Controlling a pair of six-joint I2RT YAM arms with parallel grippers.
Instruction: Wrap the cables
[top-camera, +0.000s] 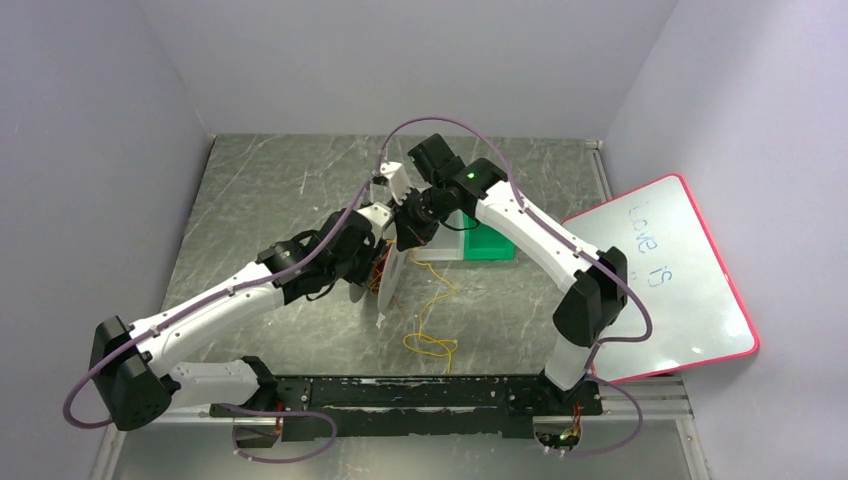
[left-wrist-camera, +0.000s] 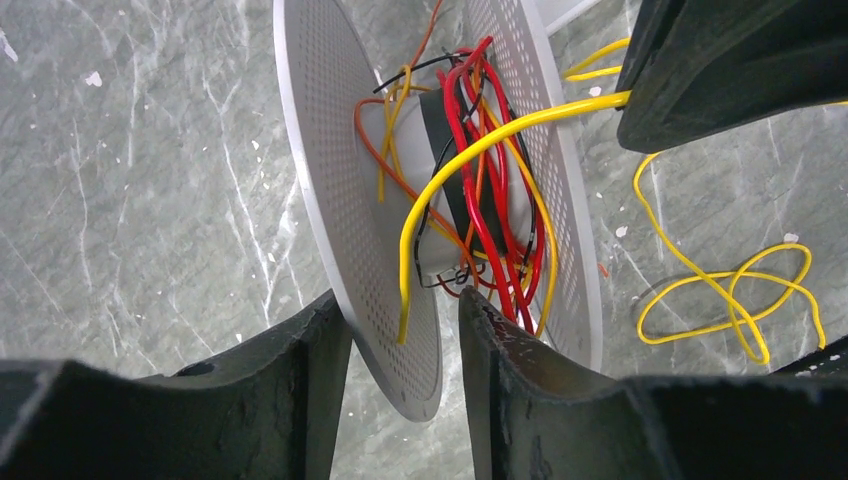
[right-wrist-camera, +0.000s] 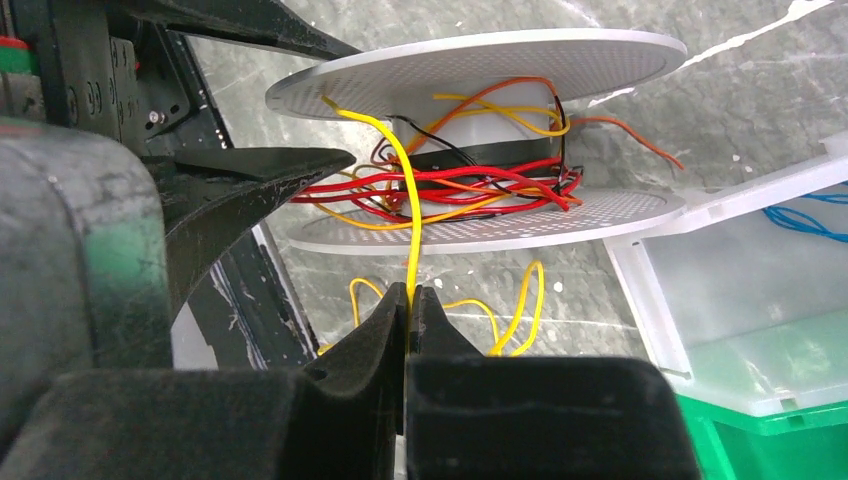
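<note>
Looking from above, we see a grey marbled bench (top-camera: 270, 190) boxed in by pale walls (top-camera: 400, 60), a whiteboard (top-camera: 670, 280) at its right, and slack yellow cable (top-camera: 432, 345) trailing on it near the upended reel (top-camera: 390, 285). At the left wrist, the left tool (left-wrist-camera: 400, 300) closes on one perforated flange (left-wrist-camera: 340, 200), seemingly to steady the reel, where red, orange and yellow cables (left-wrist-camera: 470, 170) lie wound. At the right wrist, the right tool (right-wrist-camera: 408, 298) pinches the yellow cable tight, likely to feed it round.
</note>
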